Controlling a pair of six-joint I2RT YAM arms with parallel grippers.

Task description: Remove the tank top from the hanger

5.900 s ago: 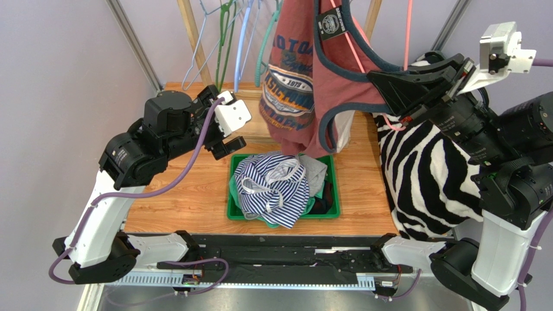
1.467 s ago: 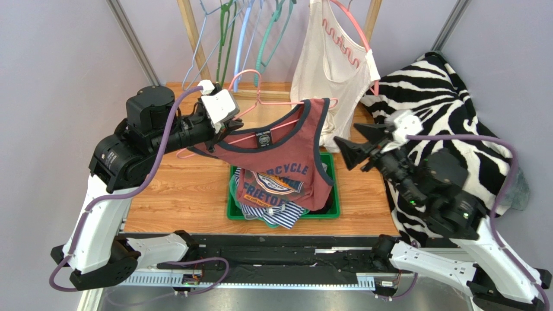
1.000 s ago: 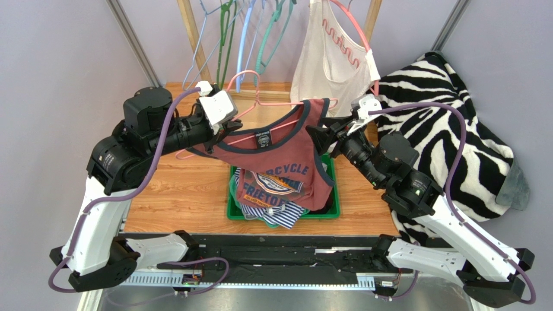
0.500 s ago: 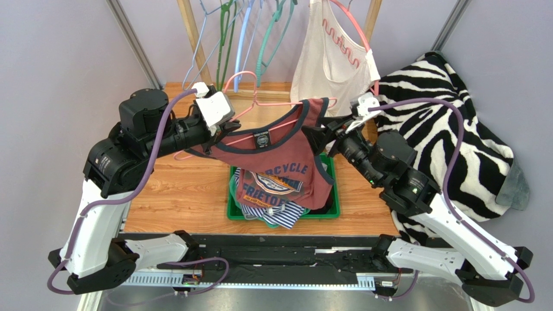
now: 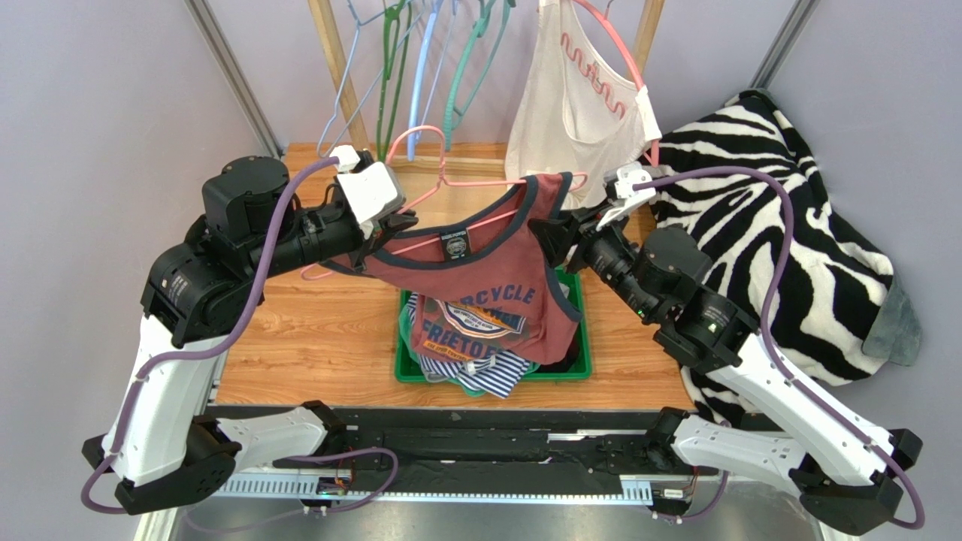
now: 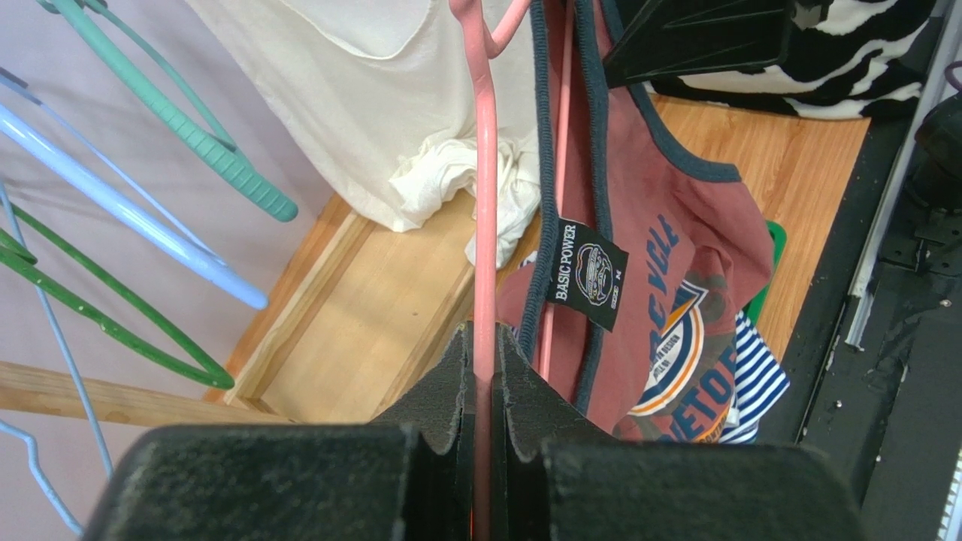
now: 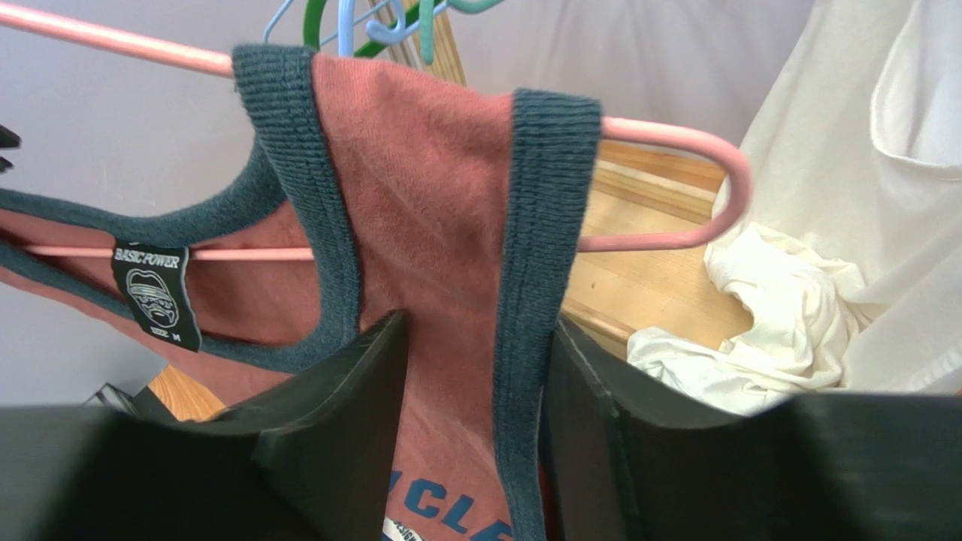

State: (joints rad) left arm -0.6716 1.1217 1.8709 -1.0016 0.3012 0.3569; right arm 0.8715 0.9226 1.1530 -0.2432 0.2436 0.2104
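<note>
The maroon tank top (image 5: 486, 282) with dark trim hangs from a pink hanger (image 5: 486, 177) held above the green bin. My left gripper (image 5: 390, 225) is shut on the hanger's thin pink rod (image 6: 486, 169) near its hook, pads (image 6: 452, 389) pressed to both sides. My right gripper (image 5: 553, 239) is at the garment's right shoulder. In the right wrist view its fingers stand apart on either side of the strap (image 7: 440, 203), which still loops over the hanger's end (image 7: 678, 141). The right gripper (image 7: 474, 372) is open and the right finger touches the strap's trim.
A green bin (image 5: 582, 338) under the tank top holds a striped garment (image 5: 474, 372) and other clothes. A white top (image 5: 576, 102) hangs at the back. Empty hangers (image 5: 418, 56) hang from the wooden rack. A zebra blanket (image 5: 768, 203) lies to the right.
My right arm swung in from the right and brought its fingers around the tank top's right strap. The left gripper, open and empty before, closed on the hanger.
</note>
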